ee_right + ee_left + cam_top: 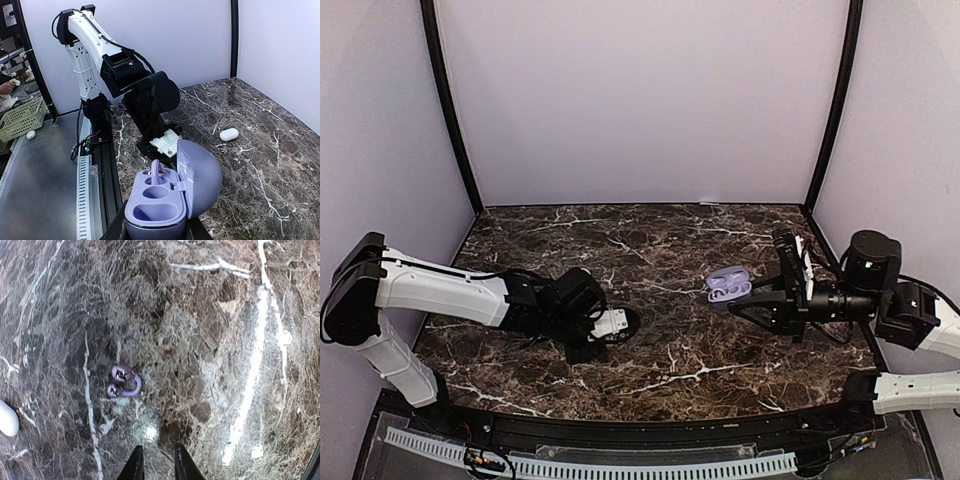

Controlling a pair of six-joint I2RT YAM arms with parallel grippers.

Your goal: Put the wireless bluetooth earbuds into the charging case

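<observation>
The charging case [200,175] is glossy lavender and stands open, lid up, held off the table between my right gripper's [156,231] fingers. One lavender ear-hook earbud [156,172] sits in the case's far slot; the near slot is empty. The case also shows in the top view [729,283], with my right gripper [745,300] shut on it. A second lavender earbud [124,381] lies on the marble, ahead and left of my left gripper [157,450]. That gripper hangs low over the table [612,325], its jaws a little apart and empty.
A plain white oval pebble [229,134] lies on the marble beyond the left arm; it also shows at the left edge of the left wrist view [7,417]. Pale walls close in three sides of the table [650,370]. A green basket [20,119] sits off the table.
</observation>
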